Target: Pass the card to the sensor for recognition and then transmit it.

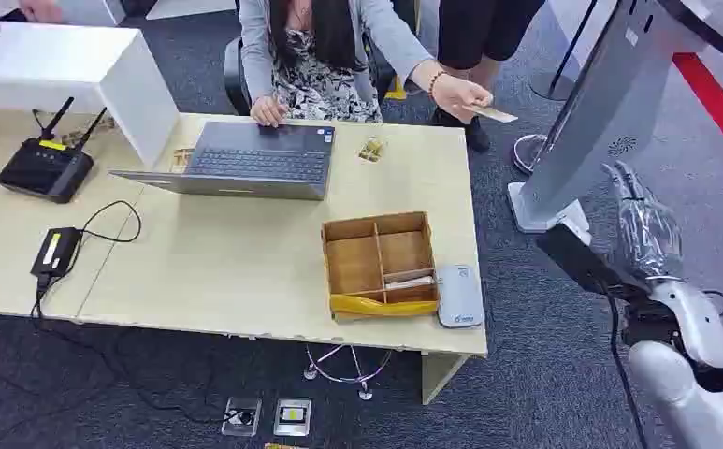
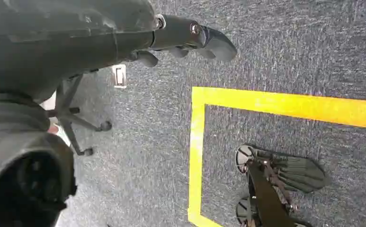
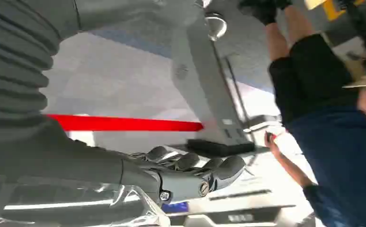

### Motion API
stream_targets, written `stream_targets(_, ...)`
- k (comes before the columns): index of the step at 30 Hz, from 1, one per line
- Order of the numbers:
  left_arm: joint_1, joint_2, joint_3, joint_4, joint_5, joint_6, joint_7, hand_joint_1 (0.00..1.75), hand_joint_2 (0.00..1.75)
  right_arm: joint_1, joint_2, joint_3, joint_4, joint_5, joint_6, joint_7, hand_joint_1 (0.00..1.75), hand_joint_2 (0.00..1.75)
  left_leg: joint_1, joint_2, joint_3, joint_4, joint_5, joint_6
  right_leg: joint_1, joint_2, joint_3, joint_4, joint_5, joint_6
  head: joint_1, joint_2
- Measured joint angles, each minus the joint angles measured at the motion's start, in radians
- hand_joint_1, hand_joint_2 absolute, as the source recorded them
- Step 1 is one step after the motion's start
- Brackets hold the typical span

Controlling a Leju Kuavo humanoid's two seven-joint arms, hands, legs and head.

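Your right hand is raised beside the grey kiosk stand, fingers extended, grasping nothing. The card sits at its eleven o'clock, pinched in a seated person's hand beyond the desk. Your left hand hangs over carpet, fingers loosely extended, holding nothing.

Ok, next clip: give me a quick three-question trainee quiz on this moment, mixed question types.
1. True or false: the robot's right hand holds the card.
2. Who holds the card? A) the seated person's hand B) the robot's left hand C) nobody, it lies on the table
3. Fill in: the grey card reader lies beside the wooden ____.

Key: 1 false; 2 A; 3 box.
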Motion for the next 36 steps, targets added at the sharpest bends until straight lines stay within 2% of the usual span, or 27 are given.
stream_targets(6,-0.002,0.003,0.0,0.0,-0.01,0.007,-0.001,0.0,0.0,-0.078,0.033,0.171,-0.011,0.086,0.01,-0.009,0.0,1.75,0.0,0.0,0.0,0.0,0.0,0.0,0.0,0.0,0.0,0.0,0.0,0.0,0.0,0.0)
stream_targets(15,-0.001,0.003,0.0,0.001,-0.032,0.016,-0.002,0.0,0.0,-0.185,0.098,0.344,0.029,0.105,-0.013,-0.029,0.0,1.75,0.0,0.0,0.0,0.0,0.0,0.0,0.0,0.001,-0.001,0.0,0.0,0.0,0.0,0.0)
stream_targets(24,0.0,0.003,0.0,0.001,-0.046,0.019,-0.006,0.0,0.0,-0.253,0.173,0.45,0.134,0.094,-0.077,-0.046,0.0,1.75,0.0,0.001,0.0,0.0,0.0,0.0,0.0,0.001,-0.001,0.0,0.0,0.0,0.0,0.0)
stream_targets(34,0.0,0.003,0.0,0.002,-0.048,0.027,-0.006,0.0,0.0,-0.284,0.228,0.506,0.235,0.072,-0.108,-0.059,0.0,1.75,0.0,0.001,0.0,0.0,0.0,0.0,0.0,0.002,-0.001,0.0,0.0,0.0,0.0,0.0)
stream_targets(35,0.0,0.003,0.0,0.002,-0.048,0.027,-0.005,0.0,0.0,-0.287,0.232,0.51,0.243,0.072,-0.109,-0.06,1.13,1.75,0.0,0.001,0.0,0.0,0.0,0.0,0.0,0.002,-0.001,0.0,0.0,0.0,0.0,0.0)
stream_targets(36,0.0,0.003,0.0,0.002,-0.048,0.027,-0.005,0.0,0.0,-0.29,0.235,0.513,0.251,0.074,-0.109,-0.06,1.75,1.75,0.0,0.001,0.0,0.0,0.0,0.0,0.0,0.002,-0.001,0.0,0.0,0.0,0.0,0.0)
